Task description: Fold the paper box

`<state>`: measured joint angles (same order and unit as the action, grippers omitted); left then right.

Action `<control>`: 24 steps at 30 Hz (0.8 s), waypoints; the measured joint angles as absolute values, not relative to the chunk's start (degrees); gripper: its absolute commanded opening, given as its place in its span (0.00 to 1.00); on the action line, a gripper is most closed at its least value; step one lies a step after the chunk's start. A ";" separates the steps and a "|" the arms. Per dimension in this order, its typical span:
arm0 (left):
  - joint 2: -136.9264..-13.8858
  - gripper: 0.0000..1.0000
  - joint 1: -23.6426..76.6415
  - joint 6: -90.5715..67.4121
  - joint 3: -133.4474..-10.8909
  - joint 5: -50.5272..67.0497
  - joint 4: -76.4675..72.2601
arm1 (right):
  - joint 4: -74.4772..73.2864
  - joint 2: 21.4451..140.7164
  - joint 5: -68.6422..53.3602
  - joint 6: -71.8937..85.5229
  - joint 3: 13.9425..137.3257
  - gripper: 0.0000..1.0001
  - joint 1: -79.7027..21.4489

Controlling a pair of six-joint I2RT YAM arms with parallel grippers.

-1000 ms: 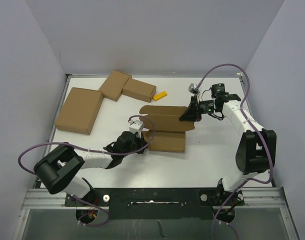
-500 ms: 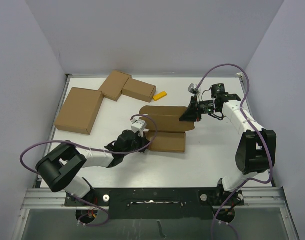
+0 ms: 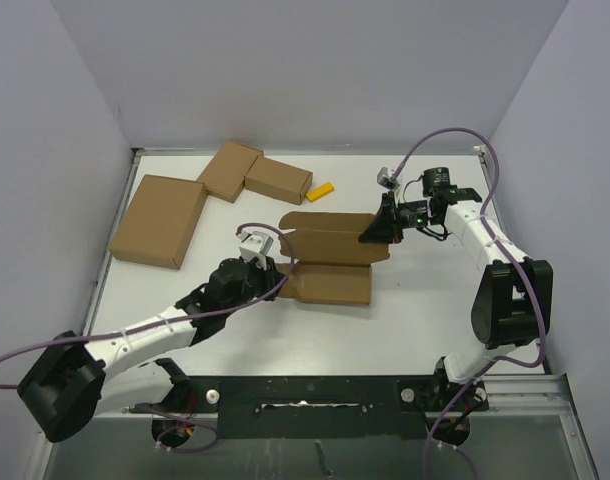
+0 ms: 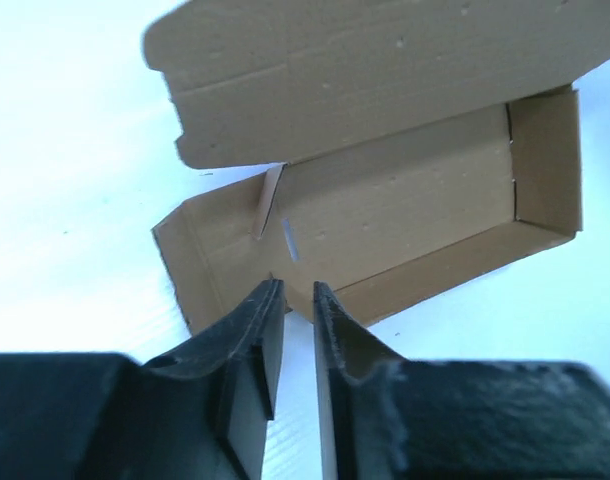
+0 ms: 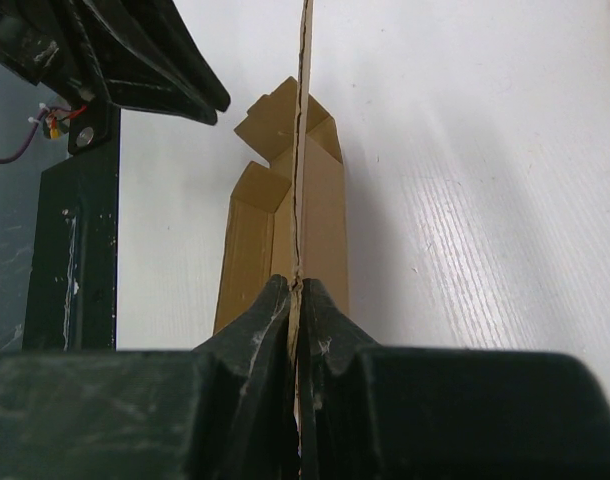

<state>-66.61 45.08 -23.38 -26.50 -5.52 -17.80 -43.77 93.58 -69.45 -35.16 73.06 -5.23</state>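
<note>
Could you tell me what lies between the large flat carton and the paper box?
In the top view, only bare white table and the left gripper, its fingers slightly apart at the paper box's end.

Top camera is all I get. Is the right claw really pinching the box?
Observer: Yes. Its wrist camera shows the right gripper shut on a thin edge of the box.
Operator: And the left claw?
Observer: The left gripper is slightly open with nothing in it, close to the box's near wall.
Operator: What's inside the box?
Observer: Only a small tab poking up near one end.
</note>
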 measured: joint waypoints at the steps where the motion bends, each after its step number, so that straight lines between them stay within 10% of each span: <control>1: -64.84 0.25 44.86 -23.35 -26.26 -5.65 -16.78 | -43.79 93.60 -69.45 -35.18 73.06 0.00 -5.21; 24: -53.63 0.61 21.80 -33.89 -18.55 14.15 -10.39 | -43.83 93.60 -69.47 -35.53 73.06 0.00 -5.21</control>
